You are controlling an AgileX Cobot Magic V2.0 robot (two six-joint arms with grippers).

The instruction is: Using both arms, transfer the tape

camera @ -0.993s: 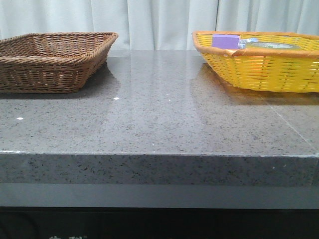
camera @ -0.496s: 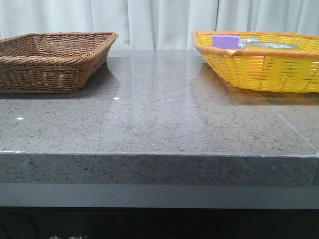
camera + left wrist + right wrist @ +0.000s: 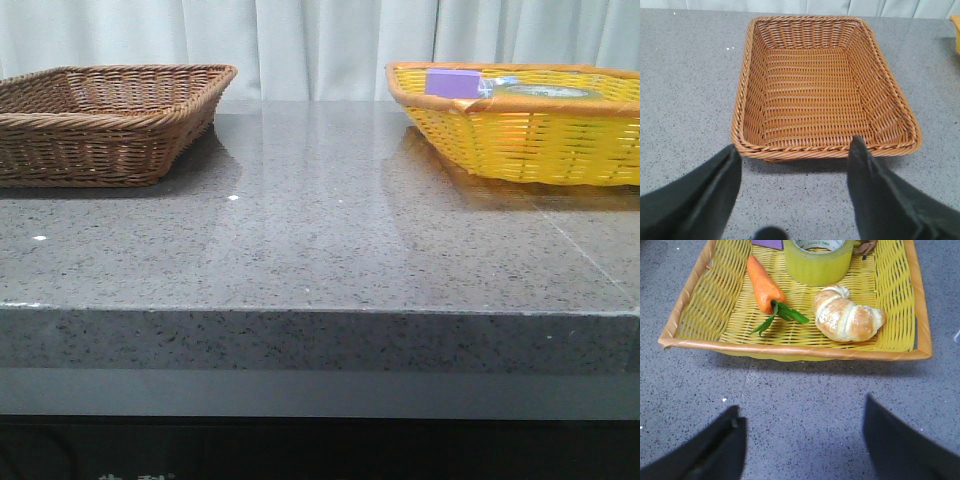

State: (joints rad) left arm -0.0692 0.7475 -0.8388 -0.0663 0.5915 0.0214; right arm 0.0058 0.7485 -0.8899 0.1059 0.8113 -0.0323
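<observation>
Nothing is shifting since a second ago; transfer not begun. Right gripper (image 3: 802, 440) is hovering, fingers wide, empty; tape (image 3: 818, 260) sitting beyond them in yellow basket (image 3: 790, 351). Left gripper (image 3: 795, 192) spread wide before empty brown basket (image 3: 825, 149).

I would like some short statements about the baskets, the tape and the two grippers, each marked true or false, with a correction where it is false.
1. The tape stands in the yellow basket. True.
2. The brown basket holds a carrot. False: it holds nothing; the carrot lies in the yellow basket.
3. The right gripper is shut on the tape. False: it is open, above the table in front of the yellow basket.
4. The left gripper is open and holds nothing. True.
5. A croissant lies in the yellow basket near the tape. True.
</observation>
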